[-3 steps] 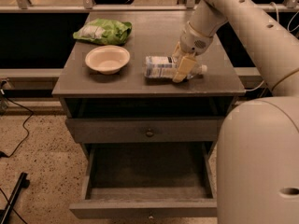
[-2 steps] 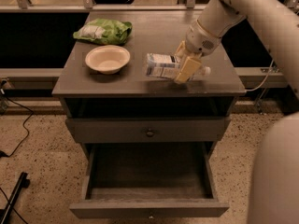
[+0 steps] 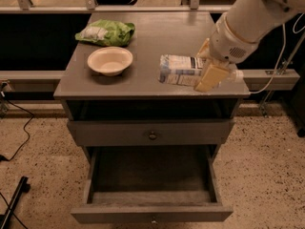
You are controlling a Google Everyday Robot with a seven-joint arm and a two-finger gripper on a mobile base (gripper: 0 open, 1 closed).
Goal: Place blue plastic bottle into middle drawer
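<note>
The blue plastic bottle (image 3: 180, 70) is held on its side above the right part of the grey cabinet top (image 3: 143, 37), its white cap (image 3: 237, 75) pointing right. My gripper (image 3: 208, 63) reaches down from the upper right. Its yellowish fingers (image 3: 210, 78) stand in front of and behind the bottle near the cap end and press against it. The bottle is lifted above the top. The middle drawer (image 3: 152, 213), the lowest one, is pulled out wide and its inside is bare. The shallower drawer (image 3: 151, 133) above it is shut.
A cream bowl (image 3: 110, 60) stands on the left of the top, with a green crinkled snack bag (image 3: 106, 32) behind it. A metal rail runs behind the cabinet. Black cables and a dark stand foot (image 3: 14, 199) lie on the speckled floor at left.
The view has stayed the same, with less of my arm showing. The gripper and the bottle have risen off the top.
</note>
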